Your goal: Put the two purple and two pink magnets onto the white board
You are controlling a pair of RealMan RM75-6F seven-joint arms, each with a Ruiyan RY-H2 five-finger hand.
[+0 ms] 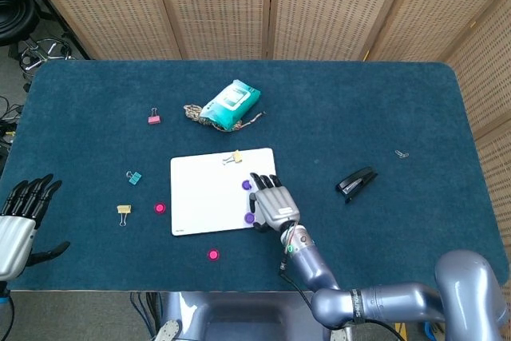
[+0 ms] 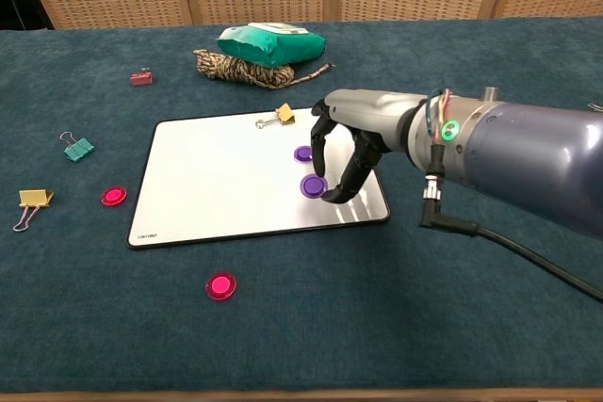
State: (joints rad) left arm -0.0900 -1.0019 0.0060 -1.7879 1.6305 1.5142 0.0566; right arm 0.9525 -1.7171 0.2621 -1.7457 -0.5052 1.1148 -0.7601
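1. Head view: the right hand (image 1: 270, 202) hovers over the near right part of the white board (image 1: 204, 193), pinching a purple magnet (image 1: 250, 217) at its fingertips, I'd guess to set it down there. A second purple magnet (image 1: 246, 185) sits on the board just beyond the fingers.
2. Same view: two pink magnets lie off the board on the cloth, one (image 1: 160, 208) well to the hand's left, one (image 1: 213, 255) nearer the table edge. The left hand (image 1: 22, 213) rests far left, released, fingers apart and holding nothing.
3. Chest view: the right hand (image 2: 341, 152) arches downward so the held purple magnet (image 2: 313, 185) hangs low over the board (image 2: 207, 185), whether touching I can't tell.
4. Count: two purple magnets, one held and one placed (image 2: 303, 153); two pink ones (image 2: 113, 197) (image 2: 221, 286) are not yet moved.
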